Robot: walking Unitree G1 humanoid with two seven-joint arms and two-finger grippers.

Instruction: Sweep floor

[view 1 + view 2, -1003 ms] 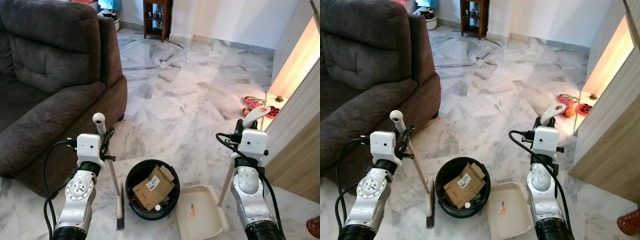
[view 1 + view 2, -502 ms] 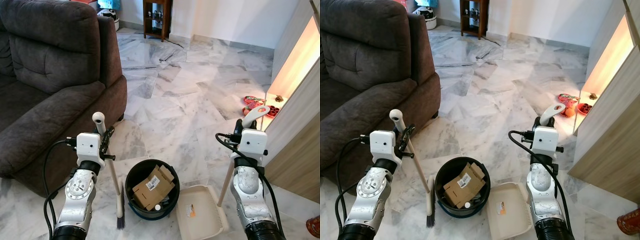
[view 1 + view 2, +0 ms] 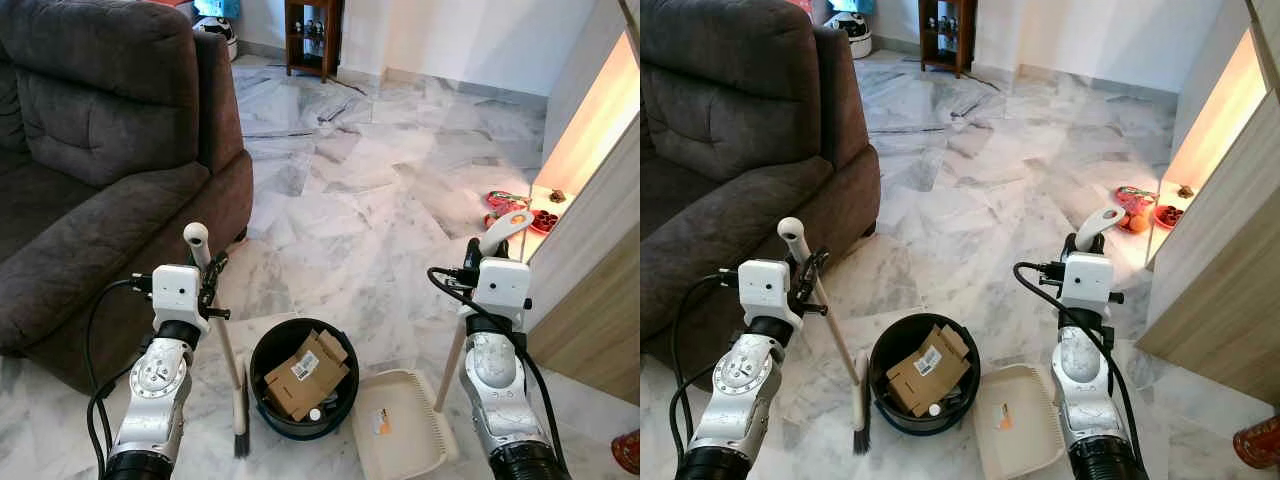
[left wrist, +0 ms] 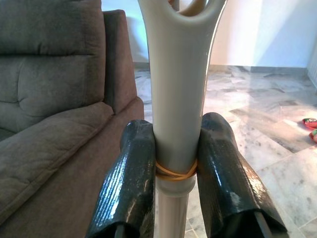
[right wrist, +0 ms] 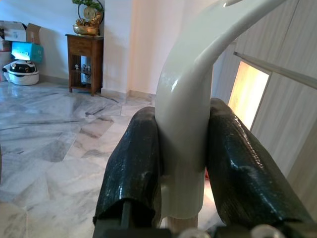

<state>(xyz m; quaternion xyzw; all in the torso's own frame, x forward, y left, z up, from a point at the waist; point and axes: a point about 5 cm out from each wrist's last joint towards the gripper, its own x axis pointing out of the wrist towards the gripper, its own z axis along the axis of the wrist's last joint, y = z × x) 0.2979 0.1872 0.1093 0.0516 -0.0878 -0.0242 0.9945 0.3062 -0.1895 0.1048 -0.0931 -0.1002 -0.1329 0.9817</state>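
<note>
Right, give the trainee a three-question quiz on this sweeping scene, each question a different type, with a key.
1. True or false: the left pincer is shut on the broom handle.
2. Multiple choice: what lies in the black bin? A) folded cardboard B) water C) shoes
3. Fill in: the dustpan, whose handle the right pincer grips, rests on the floor on the bin's ____ side (the robot's own).

Key: 1 true; 2 A; 3 right.
</note>
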